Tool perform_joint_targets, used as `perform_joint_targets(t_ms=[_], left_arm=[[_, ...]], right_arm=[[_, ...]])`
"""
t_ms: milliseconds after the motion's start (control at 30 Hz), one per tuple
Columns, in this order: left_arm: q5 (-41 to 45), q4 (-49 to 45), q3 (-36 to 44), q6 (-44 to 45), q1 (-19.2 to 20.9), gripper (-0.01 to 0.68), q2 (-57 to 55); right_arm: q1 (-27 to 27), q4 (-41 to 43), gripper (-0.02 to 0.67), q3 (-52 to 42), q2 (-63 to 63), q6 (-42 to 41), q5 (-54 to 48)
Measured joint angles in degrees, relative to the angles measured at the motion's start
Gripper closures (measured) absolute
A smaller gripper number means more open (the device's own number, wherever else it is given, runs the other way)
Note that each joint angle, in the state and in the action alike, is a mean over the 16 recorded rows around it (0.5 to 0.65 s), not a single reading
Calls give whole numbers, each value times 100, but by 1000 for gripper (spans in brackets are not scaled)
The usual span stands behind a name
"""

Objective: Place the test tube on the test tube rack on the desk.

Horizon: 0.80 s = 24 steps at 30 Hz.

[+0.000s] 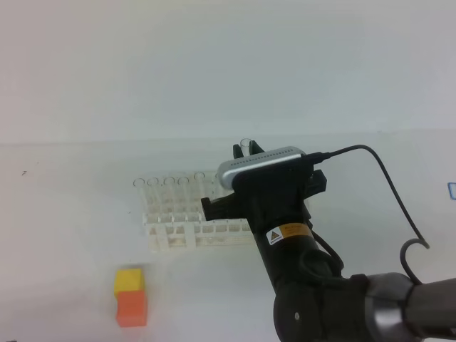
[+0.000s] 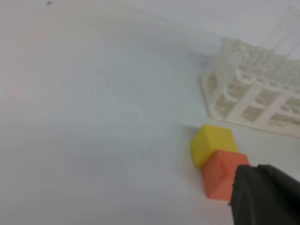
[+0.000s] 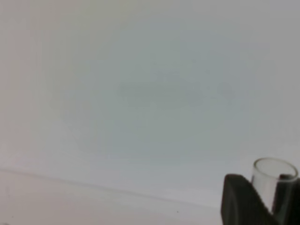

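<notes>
The test tube (image 1: 246,145) is a clear glass tube with a round open rim, standing upright above the middle of the white test tube rack (image 1: 171,235) on the desk (image 1: 64,214). My right gripper (image 1: 245,154) is shut on it, with the black fingers just below the rim. The right wrist view shows the tube's rim (image 3: 274,177) between dark fingers (image 3: 240,201). In the left wrist view the rack (image 2: 253,93) lies upper right. One black finger (image 2: 267,197) of my left gripper shows at the bottom right, holding nothing. The left arm is outside the high view.
Several clear tubes (image 1: 168,187) stand in the rack's back row. A yellow block and an orange block (image 1: 130,297) sit on the desk in front of the rack's left end, and are also close to my left gripper.
</notes>
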<state>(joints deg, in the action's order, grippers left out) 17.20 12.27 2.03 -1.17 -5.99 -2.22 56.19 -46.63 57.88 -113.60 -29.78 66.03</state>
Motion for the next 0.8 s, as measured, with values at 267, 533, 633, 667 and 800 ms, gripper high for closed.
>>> perform_joint_targets(t_ms=[267, 533, 633, 667, 800], left_arm=[[13, 2, 0, 0, -422, 673, 314], [24, 3, 0, -16, -560, 673, 381], [25, -1, 0, -25, -579, 673, 381], [25, -3, 0, -28, -583, 673, 381], [25, -4, 0, -38, -583, 673, 381]], right_arm=[[35, 96, 523, 97, 0, -83, 0], [74, 157, 523, 192, 0, -181, 0], [84, 167, 523, 207, 0, -194, 0], [87, 171, 523, 210, 0, -194, 0], [97, 201, 523, 233, 0, -180, 0]])
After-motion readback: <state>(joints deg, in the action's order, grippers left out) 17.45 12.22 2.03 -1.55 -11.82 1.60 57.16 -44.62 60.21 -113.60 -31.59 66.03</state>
